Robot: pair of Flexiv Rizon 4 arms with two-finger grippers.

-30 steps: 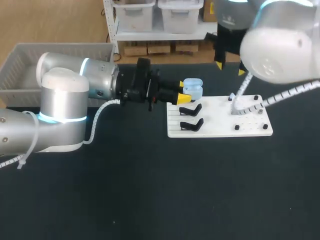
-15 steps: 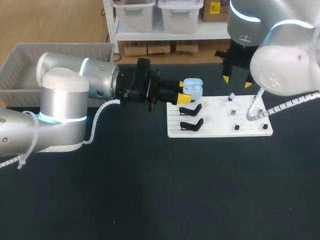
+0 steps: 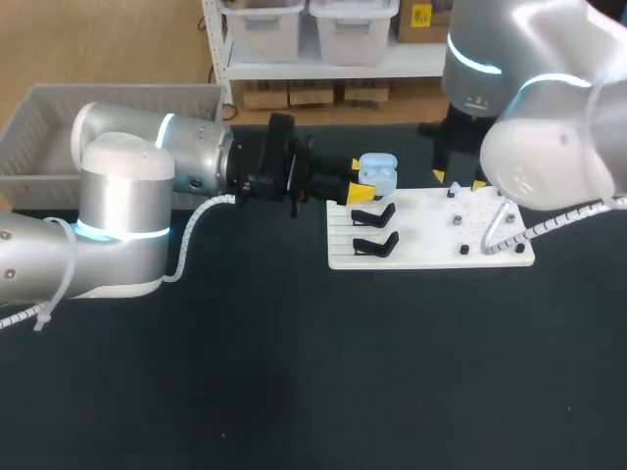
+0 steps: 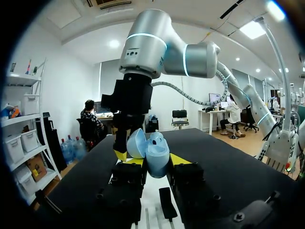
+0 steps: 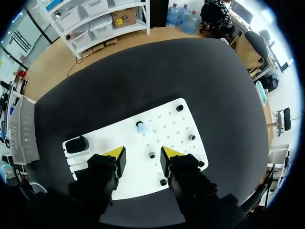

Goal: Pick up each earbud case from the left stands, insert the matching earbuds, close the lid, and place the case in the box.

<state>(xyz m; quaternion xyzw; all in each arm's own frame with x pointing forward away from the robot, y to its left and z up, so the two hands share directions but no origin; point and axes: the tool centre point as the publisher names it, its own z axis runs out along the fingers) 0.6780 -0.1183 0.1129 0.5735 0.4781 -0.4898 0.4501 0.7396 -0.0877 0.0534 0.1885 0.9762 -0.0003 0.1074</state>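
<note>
One pale-blue earbud case (image 4: 157, 150), lid open, sits clamped in the left gripper (image 4: 156, 160); right gripper (image 5: 143, 152) gapes.

Desk (image 3: 294, 372): dark, matte top. One white board (image 3: 421, 235) lies flat on it, right of middle, toward the far edge. The board carries three black stands (image 3: 374, 244) on its left part and small pegs (image 3: 463, 251) across its right part.

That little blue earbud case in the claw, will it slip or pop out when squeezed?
Probably stiff: the earbud case looks undented in the left gripper. Its smooth, rounded shell looks slippery, so it might squirt out of a light pinch. The open lid is likely the weak, hinged part.
</note>
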